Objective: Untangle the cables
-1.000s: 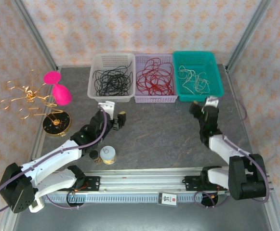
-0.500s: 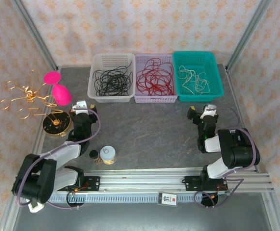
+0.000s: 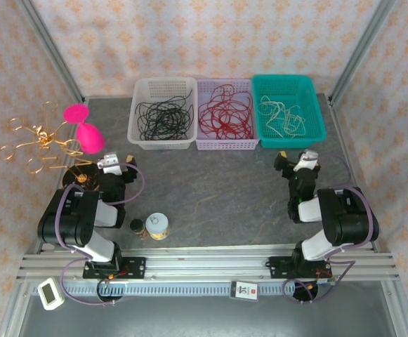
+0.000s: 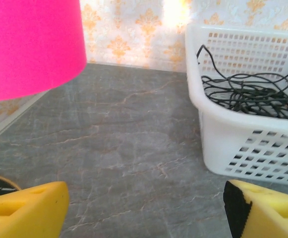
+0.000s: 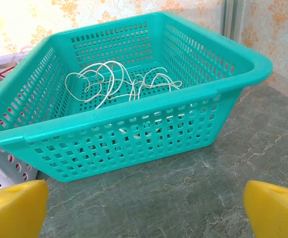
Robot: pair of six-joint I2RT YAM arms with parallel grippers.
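The cables lie sorted in three baskets at the back of the table. Black cables (image 3: 161, 119) (image 4: 253, 91) are in the white basket (image 3: 139, 95) (image 4: 233, 134). Red cables (image 3: 225, 116) are in the lilac basket (image 3: 225, 145). Off-white cables (image 3: 282, 118) (image 5: 119, 82) are in the teal basket (image 3: 316, 105) (image 5: 134, 129). My left gripper (image 3: 111, 163) (image 4: 144, 218) is open over bare table, in front and left of the white basket. My right gripper (image 3: 298, 159) (image 5: 144, 213) is open over bare table just before the teal basket. Nothing is between either pair of yellow fingers (image 4: 29, 210) (image 5: 275, 208).
A gold wire ornament (image 3: 38, 140) and a pink hourglass-shaped thing (image 3: 84, 130) (image 4: 29, 44) stand at the left edge. A round black and gold base (image 3: 77, 179) sits beside my left gripper. A small jar (image 3: 158, 226) and a dark bottle (image 3: 138, 227) stand near the front rail.
The left arm has drawn back from the table's middle and folded near its base. The left gripper swung left toward the round base. The right arm has held still for the last half second.
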